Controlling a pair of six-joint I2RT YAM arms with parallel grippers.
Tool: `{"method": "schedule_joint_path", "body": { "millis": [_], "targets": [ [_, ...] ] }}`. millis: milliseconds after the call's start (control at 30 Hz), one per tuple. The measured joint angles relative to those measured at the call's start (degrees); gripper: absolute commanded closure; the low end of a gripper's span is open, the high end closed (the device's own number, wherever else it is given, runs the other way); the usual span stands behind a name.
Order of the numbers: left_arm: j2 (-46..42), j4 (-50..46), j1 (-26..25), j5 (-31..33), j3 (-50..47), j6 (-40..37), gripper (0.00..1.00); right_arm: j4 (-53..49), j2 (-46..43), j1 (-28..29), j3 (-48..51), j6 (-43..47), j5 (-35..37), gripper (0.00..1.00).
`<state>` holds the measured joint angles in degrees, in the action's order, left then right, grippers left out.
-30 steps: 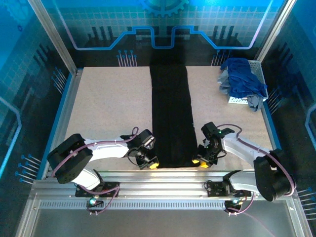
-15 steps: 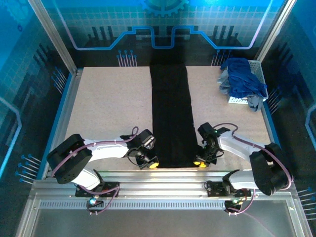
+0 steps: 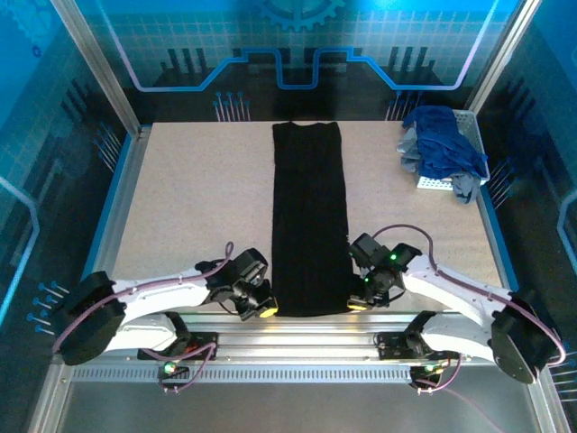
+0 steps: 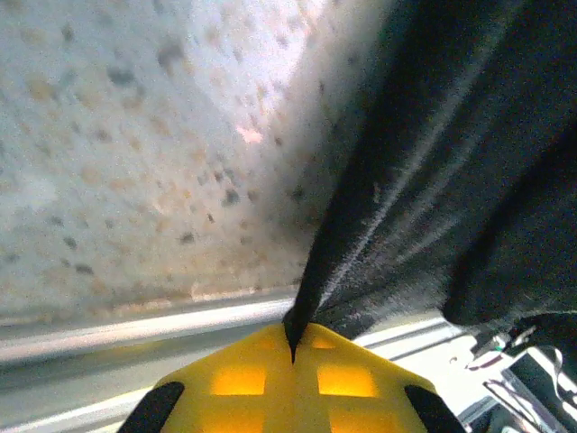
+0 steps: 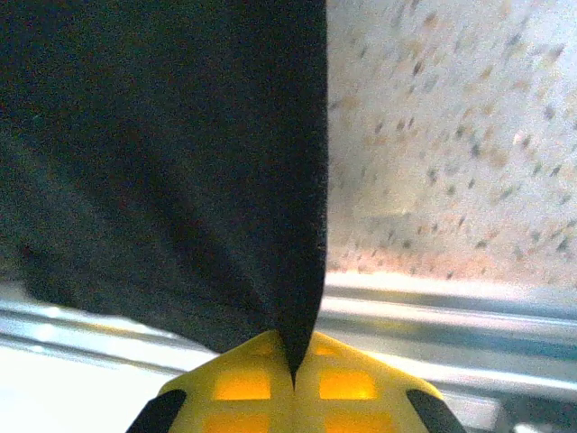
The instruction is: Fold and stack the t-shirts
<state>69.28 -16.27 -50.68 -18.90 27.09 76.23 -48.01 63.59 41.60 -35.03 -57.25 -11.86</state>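
And here's the black t-shirt (image 3: 308, 216), folded into one long narrow strip running straight down the middle of the desk (image 3: 198, 198), from the far edge right to the near one. Flat, tidy, no print showing from above.

Down at the near end, both arms are on it. The left gripper (image 3: 261, 309) sits at the strip's near-left corner, and the right gripper (image 3: 354, 304) at the near-right corner, the two facing each other across the width of the cloth.

From the left wrist, the yellow pads (image 4: 243, 379) are pressed together with a thin edge of black fabric (image 4: 451, 180) pinched in the seam between them. The cloth fans away to the right, with speckled desk to the left and the metal rail (image 4: 135, 325) just below.

The right wrist shows the mirror image. Those jaws are clamped on a point of black cloth (image 5: 162, 162) that spreads up and to the left, with bare speckled desk on the right and the rail (image 5: 451, 302) crossing near the fingertips.

Over at the far right corner, well apart from all this, the white mesh basket (image 3: 475, 135) holds a heaped royal blue shirt (image 3: 442, 144), with a grey-blue shirt (image 3: 464, 187) spilling over its near edge.
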Motion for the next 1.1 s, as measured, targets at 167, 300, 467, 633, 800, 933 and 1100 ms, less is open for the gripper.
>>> {"method": "schedule_joint_path", "body": {
  "millis": [167, 300, 467, 633, 800, 933, 1100],
  "targets": [
    [-7.06, -1.60, -0.81, 2.54, 0.52, 1.90, 1.00, -2.58, -1.46, 0.96, -1.51, -2.78, 0.11, 1.00],
    [-8.20, -2.99, 0.76, 4.66, 3.43, 2.05, 1.00, -4.63, 0.28, -1.25, -6.69, -2.69, 0.96, 1.00],
    [-4.63, -3.26, 7.52, 6.05, 9.88, 0.79, 1.00, -6.01, 6.23, -8.68, -14.88, 0.63, 1.66, 1.00],
    [4.00, -4.61, 14.34, 6.29, 20.35, -3.43, 1.00, -6.49, 15.67, -15.30, -26.73, 5.22, 2.40, 1.00],
    [12.83, -5.46, 20.31, 6.10, 31.19, -8.39, 1.00, -6.51, 26.62, -19.50, -39.60, 8.83, 2.49, 1.00],
    [19.96, -5.86, 24.74, 5.33, 37.11, -11.58, 1.00, -6.32, 36.20, -22.23, -49.62, 11.02, 2.47, 1.00],
    [31.82, -5.51, 29.00, 3.10, 45.94, -15.21, 1.00, -7.08, 47.95, -24.63, -61.31, 12.68, 2.43, 1.00]
  ]
}}
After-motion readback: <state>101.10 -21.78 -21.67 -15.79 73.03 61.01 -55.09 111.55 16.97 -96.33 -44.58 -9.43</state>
